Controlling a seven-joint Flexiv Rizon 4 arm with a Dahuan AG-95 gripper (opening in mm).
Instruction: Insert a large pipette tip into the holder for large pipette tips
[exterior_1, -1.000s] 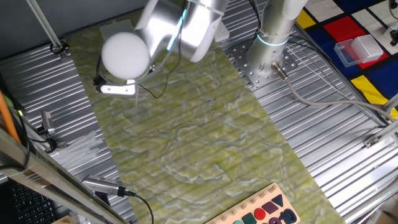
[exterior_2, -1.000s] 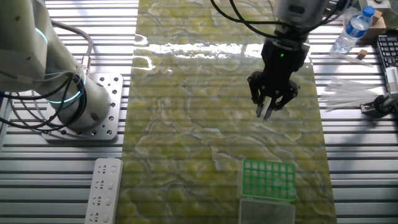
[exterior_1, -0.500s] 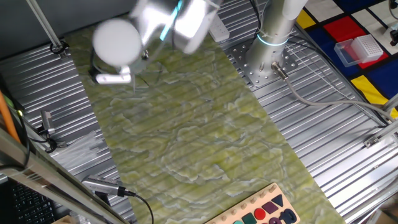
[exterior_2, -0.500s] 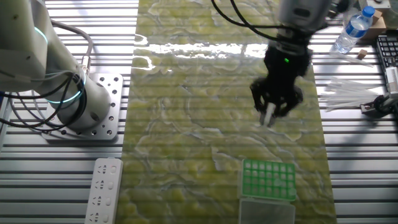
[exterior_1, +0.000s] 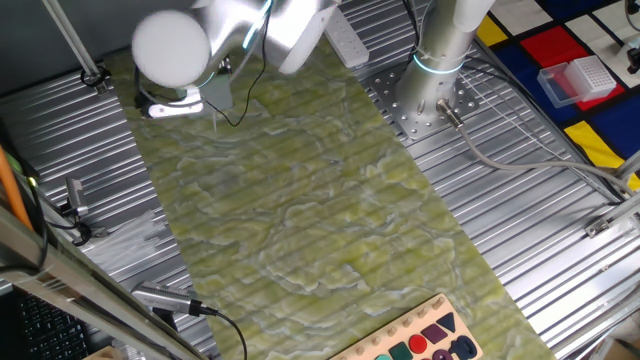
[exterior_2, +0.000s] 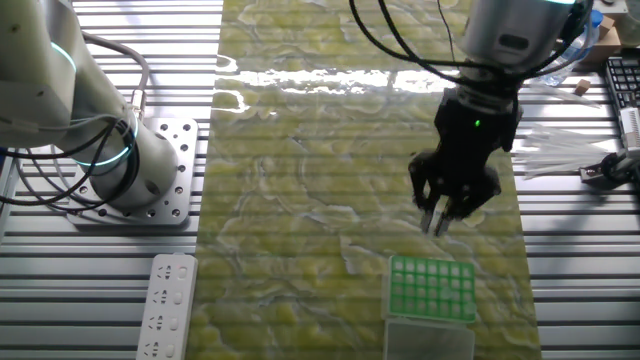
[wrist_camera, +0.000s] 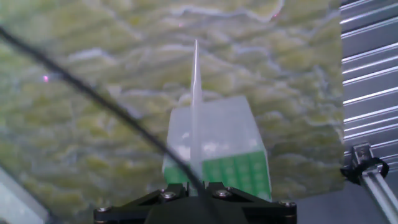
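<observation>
My gripper (exterior_2: 438, 222) is shut on the large pipette tip (wrist_camera: 196, 106), a thin pale sliver that points away from the hand in the hand view. It also shows faintly under the hand in one fixed view (exterior_1: 217, 122). The holder for large pipette tips (exterior_2: 431, 290), a box with a green gridded top and pale translucent sides, stands on the green mat just below the gripper in the other fixed view. In the hand view the holder (wrist_camera: 217, 149) lies behind the tip. My gripper hangs a little above and beside its near edge.
A pale box with a white gridded top (exterior_1: 578, 79) stands at the far right on coloured squares. Loose pipette tips (exterior_2: 560, 150) and a water bottle (exterior_2: 568, 45) lie right of the mat. A white power strip (exterior_2: 165, 305) lies by the arm base (exterior_2: 150, 180).
My gripper has moved with the tip toward the green-topped holder, lower in the other fixed view and further left in one fixed view. The holder has not moved.
</observation>
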